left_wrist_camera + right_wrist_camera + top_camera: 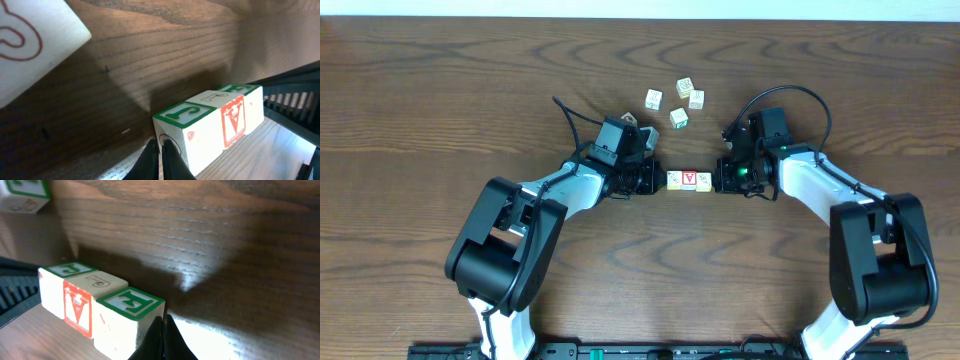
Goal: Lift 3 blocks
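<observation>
From overhead, three blocks (689,180) stand in a tight row at the middle of the counter (420,110). The middle one is red on top with a white letter that reads as V from here, and the outer two are pale with yellowish marks. The left tool (657,181) presses on the row's left end and the right tool (719,180) on its right end. Each is fully closed with nothing between its own fingers, so the row is clamped between the two tips. Several loose cubes (679,118) lie beyond the row, well apart from it; whether the row is clear of the wood cannot be told from here. The left wrist view adds the lettering: the closed fingertips (149,164) touch the near block's end face, whose top bears a green-framed J. The middle top has a faint outlined letter, the far top a green E, and the red side face a white A. A big pale cube (30,45) with a curved red outline fills that view's upper left corner. The right wrist view shows the row from the other end, E nearest, with a dark shadow on the wood behind it and a green-marked cube (22,192) at upper left
</observation>
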Robot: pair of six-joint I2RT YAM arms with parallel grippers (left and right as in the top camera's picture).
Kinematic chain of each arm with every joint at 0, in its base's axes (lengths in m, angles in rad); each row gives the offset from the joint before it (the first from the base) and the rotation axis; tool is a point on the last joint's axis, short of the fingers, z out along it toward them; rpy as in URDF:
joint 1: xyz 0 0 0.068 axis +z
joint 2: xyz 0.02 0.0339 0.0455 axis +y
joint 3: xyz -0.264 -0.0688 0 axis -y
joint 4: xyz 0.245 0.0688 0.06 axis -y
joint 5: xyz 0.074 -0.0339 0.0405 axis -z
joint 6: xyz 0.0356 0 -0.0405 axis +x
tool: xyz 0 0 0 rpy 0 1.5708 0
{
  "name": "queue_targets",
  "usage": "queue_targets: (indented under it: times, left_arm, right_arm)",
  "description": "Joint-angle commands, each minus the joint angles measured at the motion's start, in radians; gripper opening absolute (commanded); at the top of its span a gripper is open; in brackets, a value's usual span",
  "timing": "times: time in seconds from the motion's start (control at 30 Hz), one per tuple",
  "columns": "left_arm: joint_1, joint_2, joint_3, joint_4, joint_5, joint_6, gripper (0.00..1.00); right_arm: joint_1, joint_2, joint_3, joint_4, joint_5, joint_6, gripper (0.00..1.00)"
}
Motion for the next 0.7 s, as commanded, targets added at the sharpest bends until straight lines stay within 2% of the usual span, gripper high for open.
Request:
queue_targets:
  times: [0.0, 0.67]
  left_arm:
    - [-0.068, -0.031, 0.026, 0.013, 0.146, 0.019, 0.07]
    - [-0.069, -0.058, 0.027, 0.008, 0.146, 0.015, 0.07]
  right_arm:
    - [0.108, -0.058, 0.006, 0.010, -0.303, 0.006, 0.01]
    - [0.109, -0.068, 0.006, -0.033, -0.249, -0.005, 0.01]
